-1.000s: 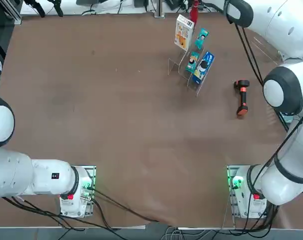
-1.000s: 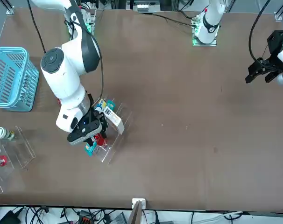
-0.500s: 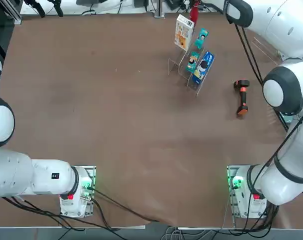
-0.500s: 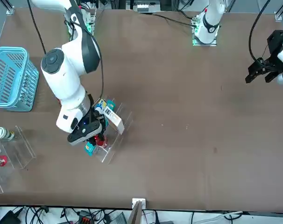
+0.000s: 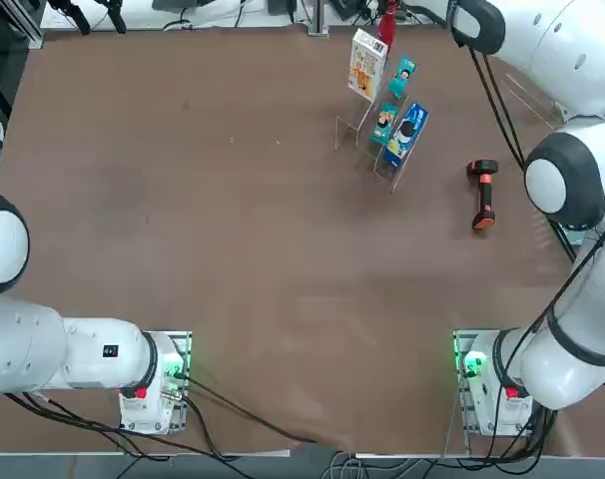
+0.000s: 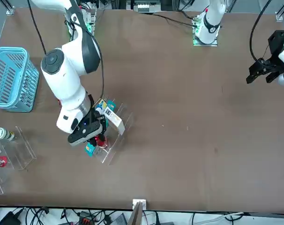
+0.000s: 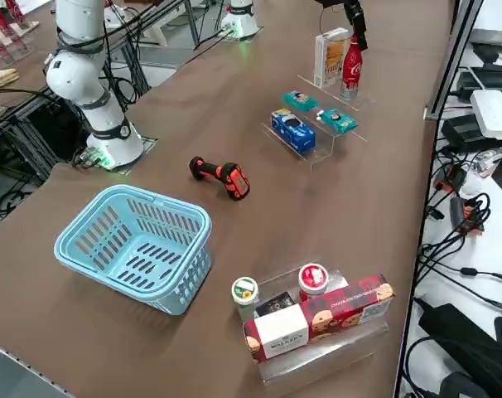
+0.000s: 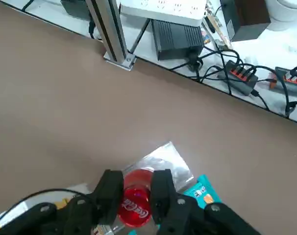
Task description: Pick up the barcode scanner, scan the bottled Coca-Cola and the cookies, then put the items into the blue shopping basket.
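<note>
From overhead, the right arm's hand (image 5: 386, 12) reached to the top edge of the frame, closed around the slim red-labelled Coca-Cola bottle (image 5: 387, 22). Just left of it stood the flat white cookie carton with an orange-yellow picture (image 5: 366, 64), and below that the small teal packets (image 5: 402, 74) and the blue packet with a white circle (image 5: 406, 132) on a clear stand. The pistol-shaped barcode scanner with black head and orange-red handle (image 5: 482, 193) lay alone on the brown tabletop (image 5: 233, 230), right of centre.

From the front, the hand sat at lower left over the stand, with the bottle's red showing under it. The light blue lattice shopping basket (image 6: 13, 78) stood at the left edge, well apart.

From the right side, the bottle stood upright at the top, beside the carton, the hand gripping its neck. The scanner lay mid-frame, between the stand and the basket, which sat at lower left.

At the wrist, both black fingers (image 8: 111, 188) pressed against the sides of the bottle's red neck.
</note>
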{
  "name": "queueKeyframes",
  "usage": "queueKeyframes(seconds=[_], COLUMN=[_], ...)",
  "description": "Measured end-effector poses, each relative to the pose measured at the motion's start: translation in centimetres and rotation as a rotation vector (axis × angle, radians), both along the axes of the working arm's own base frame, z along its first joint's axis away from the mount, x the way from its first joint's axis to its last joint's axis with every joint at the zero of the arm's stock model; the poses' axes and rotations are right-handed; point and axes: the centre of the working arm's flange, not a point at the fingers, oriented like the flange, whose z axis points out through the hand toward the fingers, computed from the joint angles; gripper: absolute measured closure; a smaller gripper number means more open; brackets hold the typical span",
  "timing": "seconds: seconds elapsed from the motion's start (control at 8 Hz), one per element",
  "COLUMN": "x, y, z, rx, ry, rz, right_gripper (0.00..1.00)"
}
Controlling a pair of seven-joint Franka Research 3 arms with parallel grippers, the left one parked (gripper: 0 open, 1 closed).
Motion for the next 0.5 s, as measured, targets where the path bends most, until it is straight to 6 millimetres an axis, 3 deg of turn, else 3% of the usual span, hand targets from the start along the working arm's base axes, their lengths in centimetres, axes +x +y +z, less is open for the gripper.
queueKeyframes(seconds=[0.25,0.5], x=[-0.1,-0.2], y=[-0.7,-2.7], z=[0.4,3.2], rx=[-0.019,-0.056], ry=[0.050,0.121], rz=[-0.009,-0.006], right_gripper=[0.66,0.66])
